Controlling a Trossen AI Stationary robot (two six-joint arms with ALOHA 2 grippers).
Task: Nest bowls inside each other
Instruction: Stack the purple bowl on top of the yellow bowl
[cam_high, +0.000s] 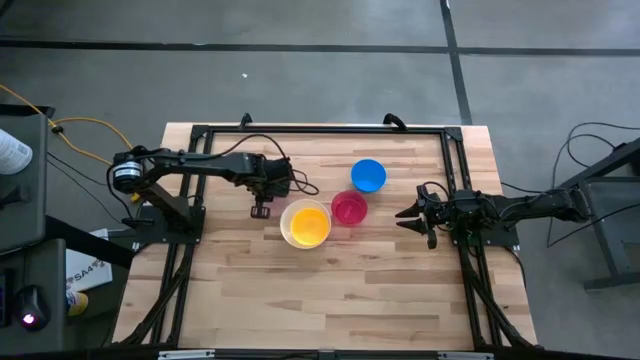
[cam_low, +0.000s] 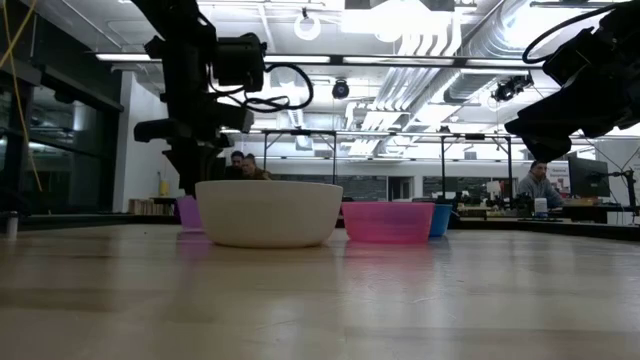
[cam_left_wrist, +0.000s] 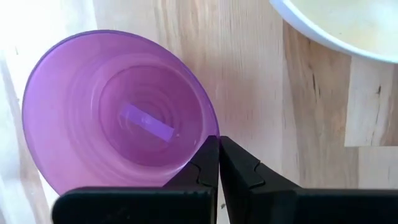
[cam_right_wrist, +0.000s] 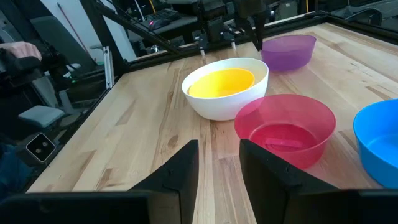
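Observation:
A purple bowl (cam_left_wrist: 118, 112) stands left of the white bowl (cam_high: 306, 223), which holds a yellow bowl (cam_right_wrist: 222, 82). In the high view my left arm hides the purple bowl. My left gripper (cam_left_wrist: 217, 155) points steeply down at the purple bowl's near rim and is shut on it. A red-pink bowl (cam_high: 349, 208) stands on its base right of the white one, and a blue bowl (cam_high: 368, 175) stands farther back. At the table's right side, my right gripper (cam_high: 405, 214) hangs open, clear of the bowls, pointing level toward them. My left gripper pinches the purple bowl's rim (cam_left_wrist: 210, 138) on its near side, with one finger inside the wall and one outside. The fingers (cam_right_wrist: 255, 34) come from above, pointing steeply down. The bowl is upright, and I cannot tell whether its base rests on the table.
A black frame (cam_high: 320, 128) runs round the wooden tabletop (cam_high: 330, 290). The near half of the table lies bare in front of the bowls. People sit at desks in the room beyond the table (cam_low: 540, 185).

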